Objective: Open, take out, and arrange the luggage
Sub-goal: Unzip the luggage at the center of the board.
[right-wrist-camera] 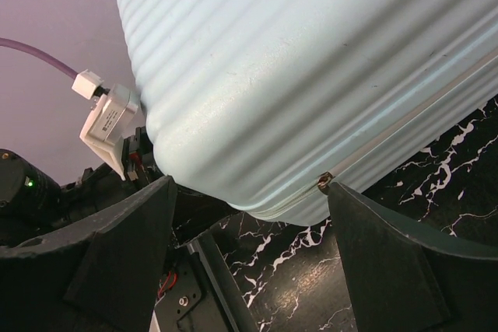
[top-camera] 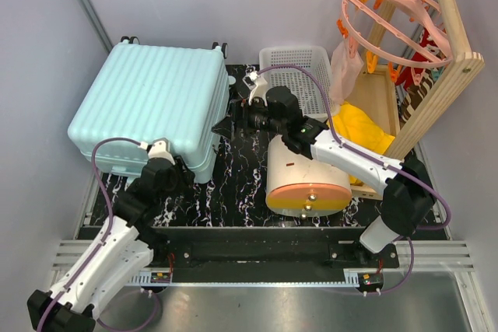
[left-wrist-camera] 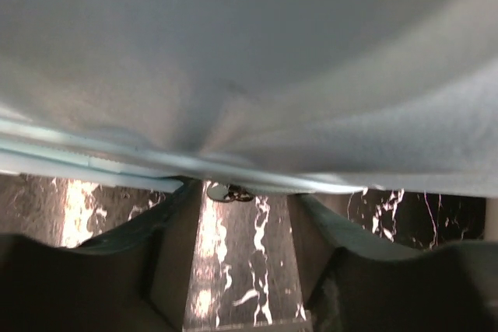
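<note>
The luggage (top-camera: 152, 103) is a pale mint-blue ribbed suitcase lying flat and closed at the back left of the black marble mat. My left gripper (top-camera: 180, 170) is open at its near right corner. In the left wrist view the shell (left-wrist-camera: 249, 60) fills the top, and a small metal zipper pull (left-wrist-camera: 229, 192) sits at the seam between the open fingers (left-wrist-camera: 175, 239). My right gripper (top-camera: 222, 126) is open at the suitcase's right side. In the right wrist view the suitcase corner (right-wrist-camera: 311, 75) lies between the wide-open fingers, with a zipper pull (right-wrist-camera: 324, 182) beside the right fingertip (right-wrist-camera: 342, 204).
A cream cylinder with an orange end (top-camera: 307, 176) lies right of the suitcase under the right arm. A white mesh basket (top-camera: 296, 68) stands behind it. A yellow cloth (top-camera: 362, 130), a wooden rack (top-camera: 447, 68) and a pink ring hanger (top-camera: 389, 21) are at the right.
</note>
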Action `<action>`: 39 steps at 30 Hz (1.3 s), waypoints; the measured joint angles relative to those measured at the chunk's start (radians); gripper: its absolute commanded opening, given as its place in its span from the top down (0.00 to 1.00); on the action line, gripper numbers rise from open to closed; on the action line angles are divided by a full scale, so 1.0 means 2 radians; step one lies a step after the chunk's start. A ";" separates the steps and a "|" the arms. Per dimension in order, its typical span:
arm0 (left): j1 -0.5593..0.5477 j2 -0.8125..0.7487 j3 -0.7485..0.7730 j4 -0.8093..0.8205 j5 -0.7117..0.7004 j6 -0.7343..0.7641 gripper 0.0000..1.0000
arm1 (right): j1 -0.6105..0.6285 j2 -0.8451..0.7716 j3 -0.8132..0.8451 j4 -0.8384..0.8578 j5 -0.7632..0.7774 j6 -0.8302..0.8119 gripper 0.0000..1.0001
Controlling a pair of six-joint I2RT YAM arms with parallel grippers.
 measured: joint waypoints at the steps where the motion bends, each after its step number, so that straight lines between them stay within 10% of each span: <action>1: -0.002 -0.004 -0.005 0.007 -0.003 0.000 0.55 | 0.000 0.000 0.000 0.002 -0.002 0.001 0.11; 27: -0.024 -0.031 -0.053 0.059 -0.058 0.017 1.00 | 0.000 0.004 -0.001 0.018 -0.027 0.014 0.12; 39: -0.028 -0.084 -0.063 0.047 -0.091 0.010 1.00 | 0.000 0.004 -0.012 0.018 -0.026 0.014 0.12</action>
